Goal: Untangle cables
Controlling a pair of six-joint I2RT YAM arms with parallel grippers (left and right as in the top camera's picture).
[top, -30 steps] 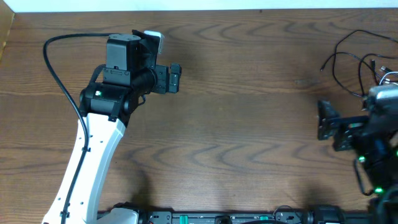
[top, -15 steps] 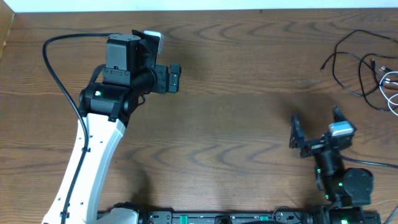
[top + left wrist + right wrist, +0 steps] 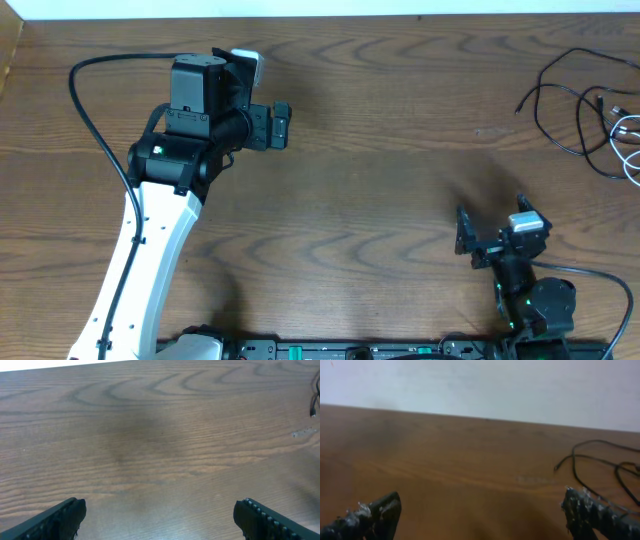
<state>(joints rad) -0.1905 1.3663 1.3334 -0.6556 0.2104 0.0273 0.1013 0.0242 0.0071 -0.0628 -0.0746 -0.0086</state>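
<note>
At the desk's (image 3: 380,160) near edge, the right pincer (image 3: 491,224) gapes wide, holding nothing. Farther back, the left pincer (image 3: 283,125) is likewise spread and empty. The cables (image 3: 590,105) lie loosely tangled at the far right corner.

Your brown wood-grain tabletop (image 3: 380,150): matt, smooth.
At two o'clock the thin black and pale cords (image 3: 585,95) look smooth and rubbery; your left arm's white shell (image 3: 150,250) is glossy plastic.

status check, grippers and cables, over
Both open, empty: left gripper, right gripper. No grip on cables, bunched at far right of table. Nothing seen between right gripper and cables.
</note>
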